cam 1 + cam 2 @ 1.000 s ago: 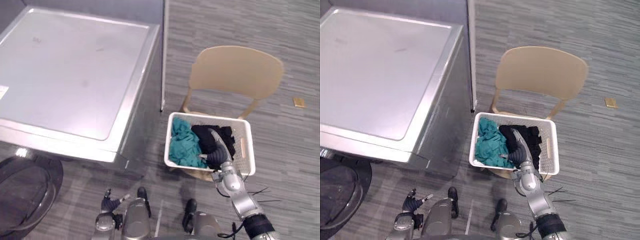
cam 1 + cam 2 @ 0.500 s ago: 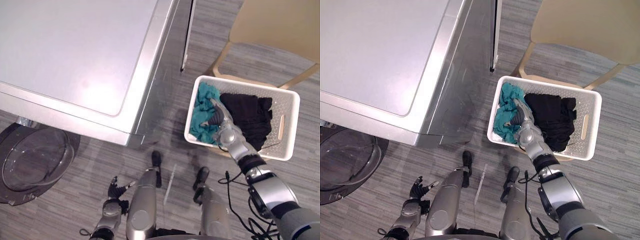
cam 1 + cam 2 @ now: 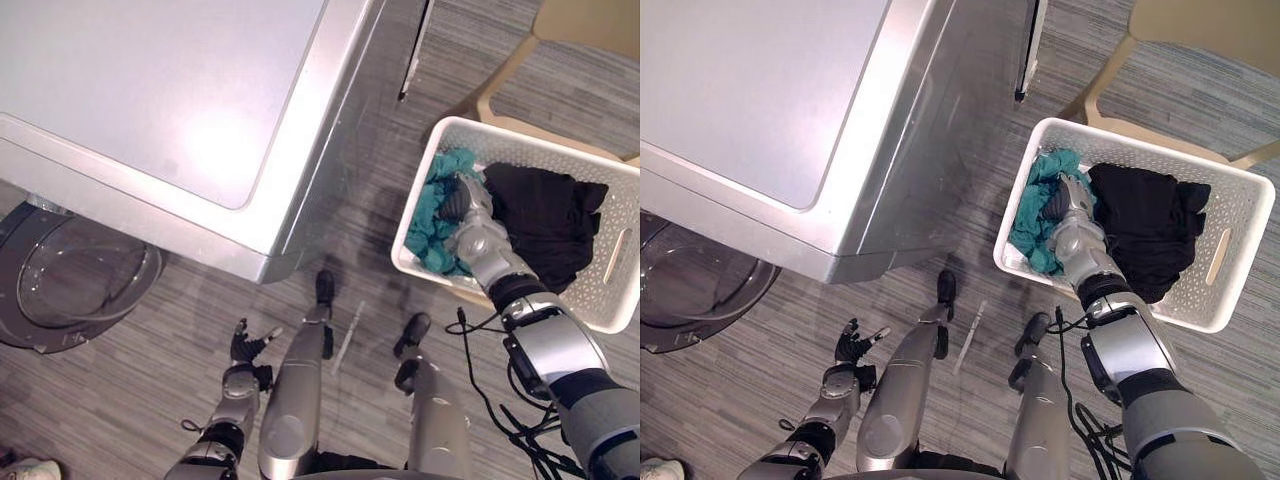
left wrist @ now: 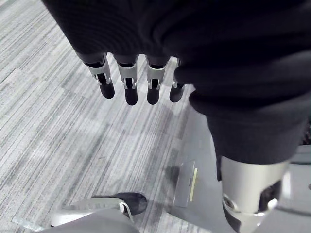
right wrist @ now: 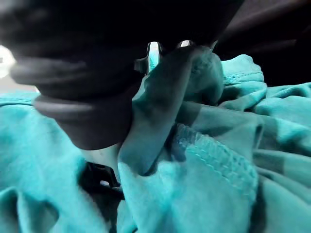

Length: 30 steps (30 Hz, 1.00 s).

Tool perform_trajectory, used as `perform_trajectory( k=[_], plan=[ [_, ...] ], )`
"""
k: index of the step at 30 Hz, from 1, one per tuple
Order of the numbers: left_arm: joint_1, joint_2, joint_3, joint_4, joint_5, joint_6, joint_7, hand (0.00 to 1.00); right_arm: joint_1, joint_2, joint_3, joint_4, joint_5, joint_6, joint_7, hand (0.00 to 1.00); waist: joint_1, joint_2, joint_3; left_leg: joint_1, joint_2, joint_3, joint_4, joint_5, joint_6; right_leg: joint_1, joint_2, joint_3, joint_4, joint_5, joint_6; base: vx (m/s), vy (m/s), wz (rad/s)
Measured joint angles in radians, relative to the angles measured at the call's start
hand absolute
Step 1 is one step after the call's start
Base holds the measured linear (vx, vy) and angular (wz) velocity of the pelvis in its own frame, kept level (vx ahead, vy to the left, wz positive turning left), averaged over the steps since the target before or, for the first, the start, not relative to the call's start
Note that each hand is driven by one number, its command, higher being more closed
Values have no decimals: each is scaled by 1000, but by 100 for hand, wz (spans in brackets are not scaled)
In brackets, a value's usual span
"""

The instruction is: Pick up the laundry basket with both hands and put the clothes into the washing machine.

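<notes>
Right hand: sunk into teal cloth in white basket; grip couldn't be told.
Left hand: straight, relaxed, empty, above floor.
Black clothes: touched teal cloth.

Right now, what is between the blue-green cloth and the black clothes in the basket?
The robot's right hand lies there, between the teal cloth and the black clothes in the white basket, seen in both eye views.

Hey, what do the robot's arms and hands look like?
Both arms are jointed silver-grey segments. The left hand has silver fingers with dark tips under a dark ribbed cover; the right hand wears the same dark ribbed cover.
</notes>
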Motion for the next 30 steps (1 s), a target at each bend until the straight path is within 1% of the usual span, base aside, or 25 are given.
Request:
perform_trajectory(
  k=[3,6,8,9,10,11,12,14,15,16,18,19,21,22,23,25,27,28,30],
  plan=[
    [0,-4,0,-2,0,4,-1,0,56,0,-66,-139,34,4,-4,100,-4,-1,0,26,0,2,-3,0,0,23,0,3,-1,-1,-1,0,0,0],
    [4,-16,1,-7,2,6,-3,0,121,9,-133,-293,91,2,-10,100,-7,-6,3,80,0,14,-20,0,0,62,-1,14,-2,-3,-3,-3,0,-4],
    [10,-16,2,-14,7,18,-4,0,170,43,-193,-424,144,-4,-33,100,-18,-14,9,121,1,25,-33,-1,0,90,-1,25,-3,-6,-5,-7,-7,-8],
    [18,-14,2,-27,14,26,-5,0,204,69,-219,-506,174,-10,-45,100,-35,-18,11,140,1,26,-35,-1,-1,108,-1,26,-3,-10,-2,0,0,0],
    [27,-13,3,-38,20,28,-6,0,225,87,-231,-549,188,-15,-45,100,-41,-22,13,151,1,28,-37,-2,-1,117,-1,28,-3,-11,-2,0,0,0],
    [44,-8,4,-58,33,29,-12,0,268,121,-244,-637,219,-28,-47,100,-50,-32,19,176,1,33,-43,-3,-3,137,-2,31,-4,-16,2,0,0,0],
    [53,-6,11,-64,38,35,-23,0,322,155,-253,-722,257,-54,-47,100,-60,-41,24,206,1,38,-53,-3,-3,160,-2,35,-4,-21,3,0,0,0],
    [64,-5,13,-71,38,45,-25,0,383,190,-252,-801,292,-74,-45,100,-61,-50,25,235,3,44,-54,-8,-9,185,-1,40,-5,-24,2,14,-11,-8],
    [83,-3,14,-87,40,45,-26,0,447,230,-247,-871,319,-93,-43,100,-63,-59,20,265,5,55,-59,-13,-11,209,1,50,-11,-25,2,23,-9,-15],
    [96,-2,14,-92,40,45,-26,0,485,255,-243,-910,331,-96,-39,100,-64,-66,11,281,5,61,-66,-14,-12,222,2,54,-18,-25,3,21,-7,-14],
    [141,8,18,-94,49,45,-28,0,586,318,-222,-1001,364,-108,-12,100,-92,-95,-41,306,2,66,-91,-14,-12,245,3,54,-41,-27,6,58,-5,-3],
    [149,12,18,-94,52,46,-28,0,612,332,-217,-1025,373,-115,-2,100,-94,-103,-48,323,1,71,-99,-14,-12,258,3,57,-47,-26,7,82,-2,-7],
    [189,27,18,-90,79,50,-43,0,712,370,-191,-1124,409,-133,24,100,-104,-129,-105,375,-5,88,-130,-16,-14,300,2,67,-76,-22,14,102,2,-13],
    [202,29,18,-90,79,49,-45,0,729,375,-182,-1146,419,-137,31,100,-112,-136,-119,387,-6,91,-138,-16,-14,309,1,69,-84,-20,16,116,6,-13],
    [218,33,19,-89,80,49,-45,0,758,384,-166,-1191,452,-154,48,100,-115,-145,-139,406,-7,99,-145,-16,-15,325,1,75,-93,-19,17,73,7,-14],
    [235,35,19,-88,84,50,-46,0,793,387,-142,-1256,490,-181,69,100,-115,-152,-166,433,-8,117,-161,-17,-15,334,1,90,-94,-18,18,54,6,-22],
    [242,35,18,-85,100,49,-46,0,813,391,-117,-1300,526,-210,92,100,-116,-154,-178,453,-7,128,-164,-17,-16,339,0,107,-83,-18,18,14,4,-20],
    [242,34,16,-80,108,49,-46,0,815,394,-99,-1318,543,-223,104,100,-122,-153,-178,451,-7,121,-155,-19,-18,328,-3,114,-52,-24,20,-40,2,4],
    [236,33,12,-80,117,48,-47,0,816,394,-82,-1324,562,-242,114,100,-151,-152,-178,417,-11,76,-119,-28,-8,296,-9,144,33,-47,38,-67,5,48]
  ],
)
